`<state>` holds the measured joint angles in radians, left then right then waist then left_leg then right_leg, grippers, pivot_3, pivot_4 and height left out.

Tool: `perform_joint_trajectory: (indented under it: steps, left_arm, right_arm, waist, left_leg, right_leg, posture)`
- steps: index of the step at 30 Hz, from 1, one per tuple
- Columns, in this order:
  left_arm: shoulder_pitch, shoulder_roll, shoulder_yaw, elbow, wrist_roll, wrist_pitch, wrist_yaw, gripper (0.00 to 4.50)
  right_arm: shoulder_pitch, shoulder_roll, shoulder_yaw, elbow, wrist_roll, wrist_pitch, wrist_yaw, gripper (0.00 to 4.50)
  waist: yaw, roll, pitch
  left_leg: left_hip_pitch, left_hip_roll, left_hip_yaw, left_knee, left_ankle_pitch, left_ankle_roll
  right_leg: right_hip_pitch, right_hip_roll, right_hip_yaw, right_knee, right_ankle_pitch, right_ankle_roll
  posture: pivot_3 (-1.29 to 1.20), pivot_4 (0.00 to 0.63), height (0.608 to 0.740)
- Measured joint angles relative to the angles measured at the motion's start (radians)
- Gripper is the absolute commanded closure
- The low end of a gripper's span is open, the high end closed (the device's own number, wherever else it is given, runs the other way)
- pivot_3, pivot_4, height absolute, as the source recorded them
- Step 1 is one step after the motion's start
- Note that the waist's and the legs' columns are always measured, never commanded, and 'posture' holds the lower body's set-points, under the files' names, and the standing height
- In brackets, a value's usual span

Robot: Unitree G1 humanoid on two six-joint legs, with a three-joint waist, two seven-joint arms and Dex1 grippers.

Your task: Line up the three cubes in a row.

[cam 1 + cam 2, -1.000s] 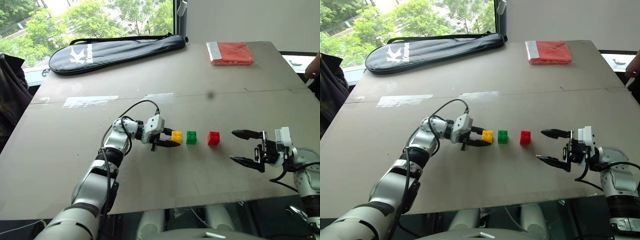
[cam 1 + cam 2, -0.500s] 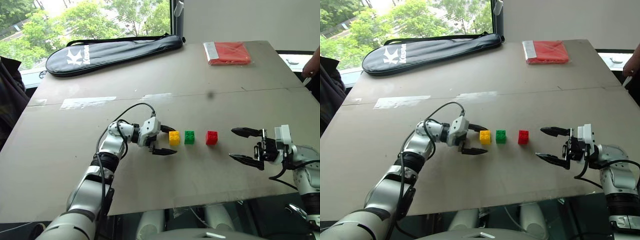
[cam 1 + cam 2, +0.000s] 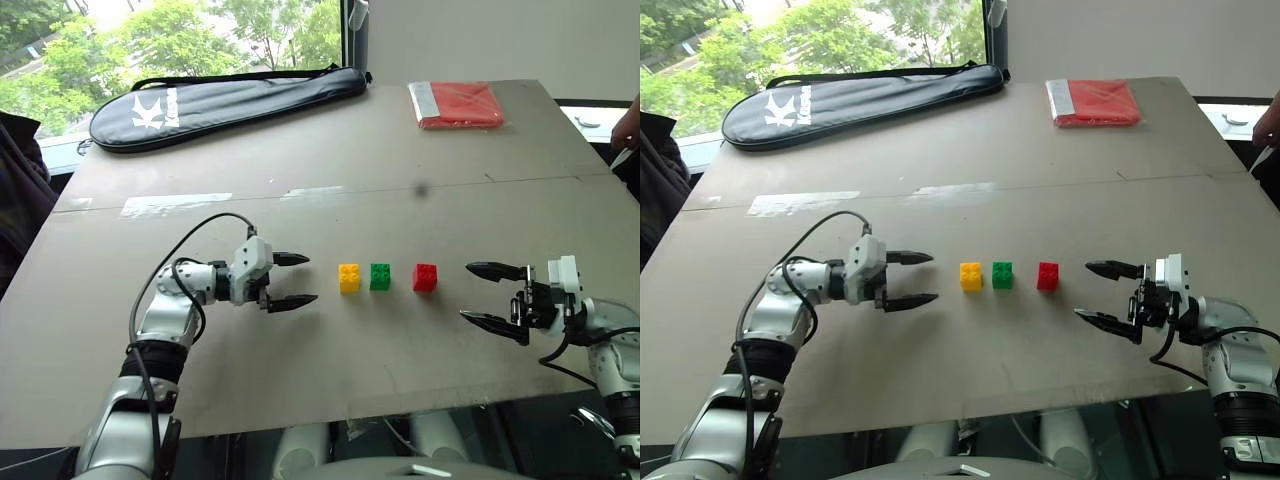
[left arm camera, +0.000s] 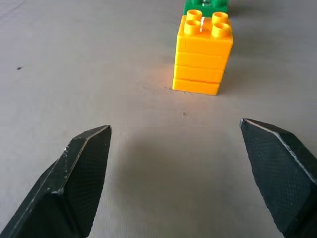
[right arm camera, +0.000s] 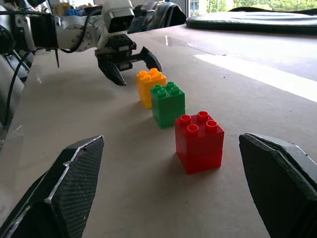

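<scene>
Three cubes stand in a row on the table: yellow (image 3: 349,277) at the left, green (image 3: 380,276) close beside it, red (image 3: 425,277) a wider gap to the right. My left gripper (image 3: 293,279) is open and empty, a short way left of the yellow cube and pointing at it. In the left wrist view the yellow cube (image 4: 202,54) stands free beyond the fingertips (image 4: 89,148), with the green cube (image 4: 206,6) behind it. My right gripper (image 3: 480,294) is open and empty, right of the red cube (image 5: 199,141).
A dark racket bag (image 3: 225,100) lies along the far left of the table (image 3: 400,180). A flat red packet (image 3: 458,104) lies at the far right. A strip of tape (image 3: 178,204) marks the left middle. A person's hand (image 3: 628,128) shows at the right edge.
My left gripper let go of the yellow cube, opened, and drew back to the left. The yellow cube stays beside the green one. The right gripper has kept still.
</scene>
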<state>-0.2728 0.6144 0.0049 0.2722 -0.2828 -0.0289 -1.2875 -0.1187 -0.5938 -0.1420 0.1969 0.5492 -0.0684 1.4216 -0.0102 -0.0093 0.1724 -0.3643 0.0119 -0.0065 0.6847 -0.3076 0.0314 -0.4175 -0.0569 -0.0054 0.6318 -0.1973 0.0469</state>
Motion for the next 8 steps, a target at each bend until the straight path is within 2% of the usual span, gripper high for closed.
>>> perform_joint_trajectory:
  steps: [5,8]
  left_arm:
    - [0.319,0.002,0.069,-0.362,-0.053,0.165,0.191,0.24]
    - [0.432,-0.022,0.075,-0.47,-0.034,0.166,0.287,0.24]
  right_arm:
    - [0.023,0.002,0.001,0.068,-0.059,-0.043,-0.033,0.0]
    - [0.024,0.004,0.005,0.088,-0.079,-0.058,-0.038,0.0]
  waist:
    - [0.0,0.0,0.0]
    - [0.004,0.001,0.0]
  left_leg:
    - [0.001,-0.001,0.001,-0.002,0.0,0.0]
    - [0.003,-0.001,0.001,-0.002,0.0,0.0]
  right_leg:
    - [0.002,-0.004,-0.001,-0.004,0.0,0.0]
    - [0.004,-0.004,-0.002,-0.004,-0.002,-0.004]
  posture:
    - [0.0,0.15,0.74]
    - [0.0,0.15,0.74]
